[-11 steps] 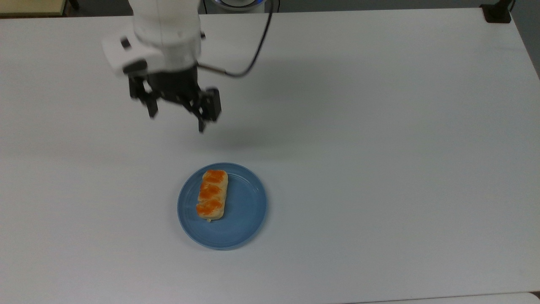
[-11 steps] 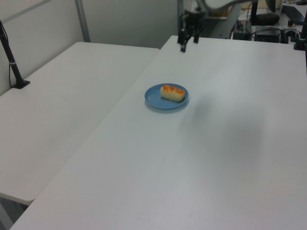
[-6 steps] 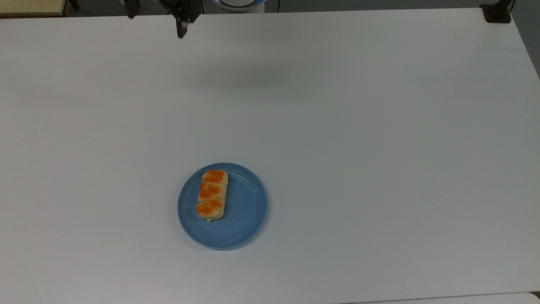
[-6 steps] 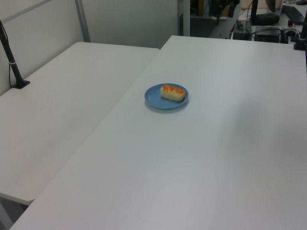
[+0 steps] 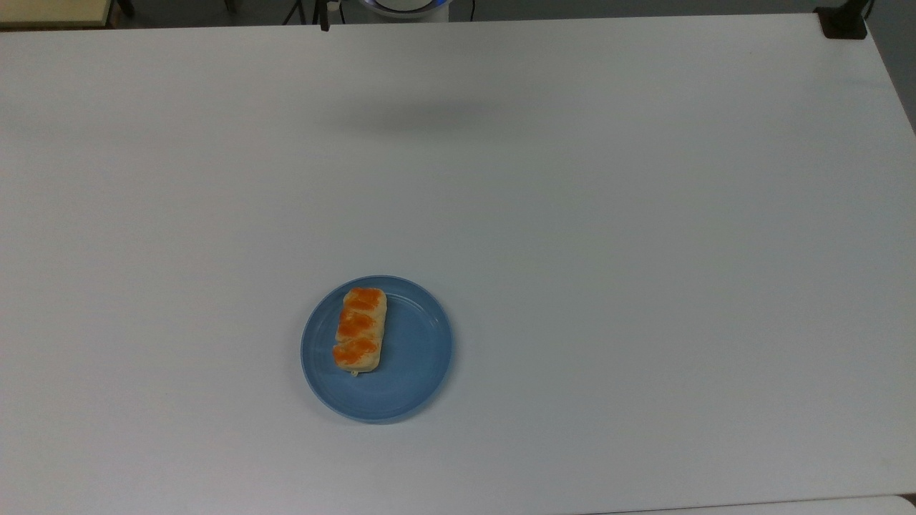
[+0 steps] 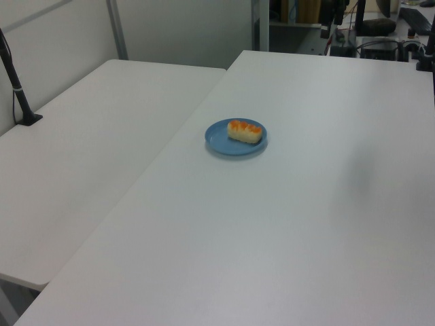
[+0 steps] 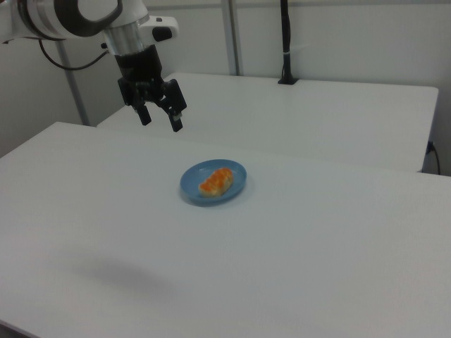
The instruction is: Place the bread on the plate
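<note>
The bread (image 5: 359, 329), a pale-tan roll with three orange patches, lies on the blue plate (image 5: 415, 357), on the half toward the top view's left. The left view has the bread (image 6: 245, 131) resting on the plate (image 6: 217, 142), and the right view has the bread (image 7: 215, 181) on the plate (image 7: 236, 171). In the right view my gripper (image 7: 161, 121) hangs open and empty, high above the table. It is well apart from the plate, up and toward the right view's left.
The white table (image 5: 644, 250) is wide and bare around the plate. A second white table (image 6: 95, 142) adjoins it on the left view's left, with a black post (image 6: 15, 78) on it. A black clamp (image 5: 844, 21) sits at the top view's top right corner.
The gripper has risen and drawn back toward the top view's upper edge, away from the plate. Bread and plate have not moved.
</note>
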`<state>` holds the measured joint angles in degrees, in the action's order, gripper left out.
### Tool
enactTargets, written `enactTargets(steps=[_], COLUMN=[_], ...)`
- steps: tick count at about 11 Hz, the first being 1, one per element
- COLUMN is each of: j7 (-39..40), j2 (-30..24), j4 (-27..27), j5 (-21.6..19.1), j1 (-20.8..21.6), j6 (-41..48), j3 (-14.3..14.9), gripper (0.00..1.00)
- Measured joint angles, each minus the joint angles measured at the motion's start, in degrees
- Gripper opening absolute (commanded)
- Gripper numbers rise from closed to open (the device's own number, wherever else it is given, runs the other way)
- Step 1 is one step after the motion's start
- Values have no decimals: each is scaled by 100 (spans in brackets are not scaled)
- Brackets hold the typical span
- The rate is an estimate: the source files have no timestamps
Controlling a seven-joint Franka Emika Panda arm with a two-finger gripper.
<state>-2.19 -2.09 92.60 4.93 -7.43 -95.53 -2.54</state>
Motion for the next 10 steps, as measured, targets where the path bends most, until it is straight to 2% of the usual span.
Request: enactTargets(steps=[10], j7=[200], j2=[-32], j4=[-11], j5=[-688], j1=[-175], j6=[0], j3=[44], gripper=[100])
